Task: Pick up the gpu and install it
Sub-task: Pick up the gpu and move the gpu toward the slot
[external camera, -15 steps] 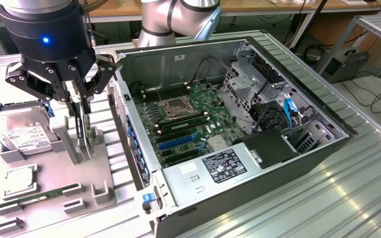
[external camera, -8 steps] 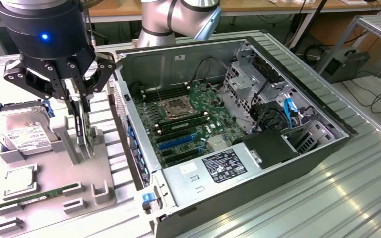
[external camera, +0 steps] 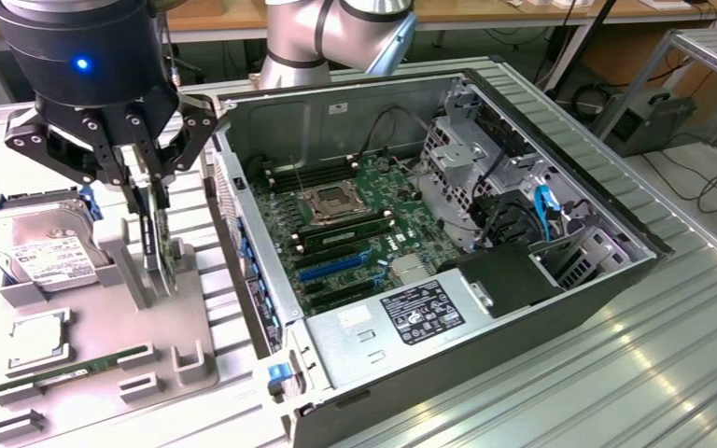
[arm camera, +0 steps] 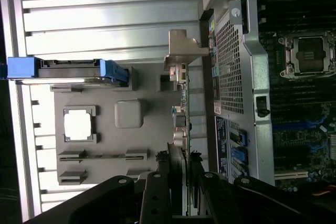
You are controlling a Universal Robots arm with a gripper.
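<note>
Black gpu (external camera: 157,243) edge-on in the hand's (external camera: 147,182) tight clamp, just beside case wall (external camera: 236,224).

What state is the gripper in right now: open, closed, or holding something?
Gripper: closed on the gpu, which stands on edge.

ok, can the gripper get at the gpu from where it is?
Yes: the gripper already holds the gpu, on edge above the grey tray.
</note>
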